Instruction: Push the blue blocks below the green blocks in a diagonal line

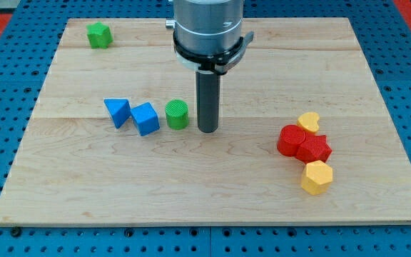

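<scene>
My tip [207,129] rests on the board just right of the green cylinder [178,114], with a small gap between them. A blue cube [145,118] lies left of the cylinder, nearly touching it. A blue triangular block [118,111] sits next to the cube on its left. A green star-shaped block [99,35] lies far off at the view's top left corner of the board.
A cluster lies at the view's right: a yellow heart-like block [309,121], a red cylinder [290,140], a red star-like block [314,148] and a yellow hexagonal block [317,177]. The wooden board [212,193] is ringed by blue pegboard.
</scene>
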`<act>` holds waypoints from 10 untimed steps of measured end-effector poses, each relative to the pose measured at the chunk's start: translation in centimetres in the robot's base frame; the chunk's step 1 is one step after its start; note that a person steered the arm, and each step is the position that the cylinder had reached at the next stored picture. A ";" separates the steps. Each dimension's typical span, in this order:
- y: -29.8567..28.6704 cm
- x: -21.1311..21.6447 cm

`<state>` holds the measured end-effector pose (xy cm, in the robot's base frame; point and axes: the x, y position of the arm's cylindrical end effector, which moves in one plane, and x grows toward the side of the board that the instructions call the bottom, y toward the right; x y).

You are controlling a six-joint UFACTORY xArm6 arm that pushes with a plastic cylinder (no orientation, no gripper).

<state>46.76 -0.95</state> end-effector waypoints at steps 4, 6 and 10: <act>-14.9 -10.1; -8.9 -5.9; -14.2 -7.9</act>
<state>38.87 -15.10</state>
